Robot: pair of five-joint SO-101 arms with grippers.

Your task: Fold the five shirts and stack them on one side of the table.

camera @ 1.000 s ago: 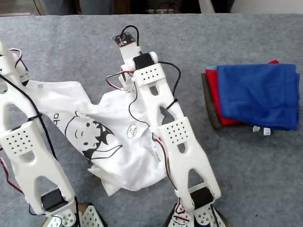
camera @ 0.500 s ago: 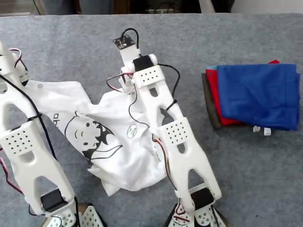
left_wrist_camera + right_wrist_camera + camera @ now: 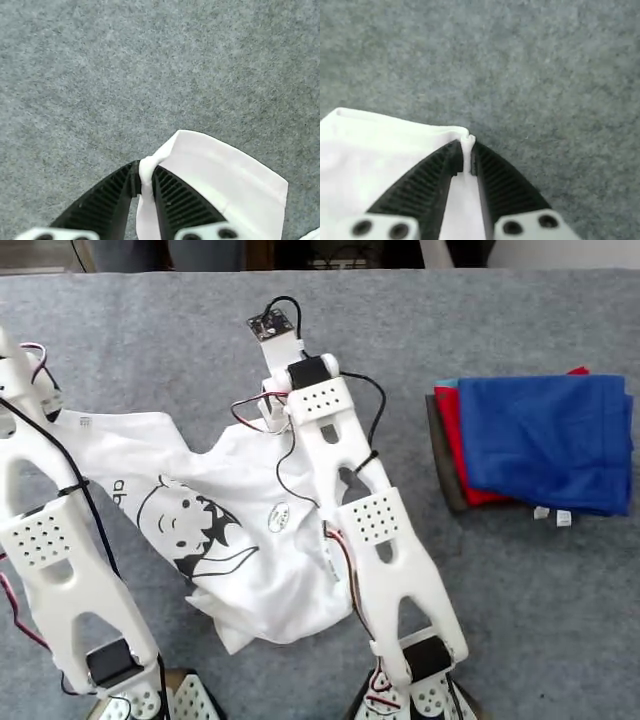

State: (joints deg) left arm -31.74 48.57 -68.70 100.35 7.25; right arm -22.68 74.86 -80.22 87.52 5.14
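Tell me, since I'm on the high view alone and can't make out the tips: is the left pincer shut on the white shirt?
Observer: Yes. The left wrist view shows the left pincer shut on a small fold at the edge of the white shirt.
Operator: And the right one?
Observer: The right pincer is shut on the shirt too, at the end of a straight edge.
Operator: Is any cloth past the tips?
Observer: On both, a small nub of cloth pokes out past the tips, with the grey table cover beyond it.
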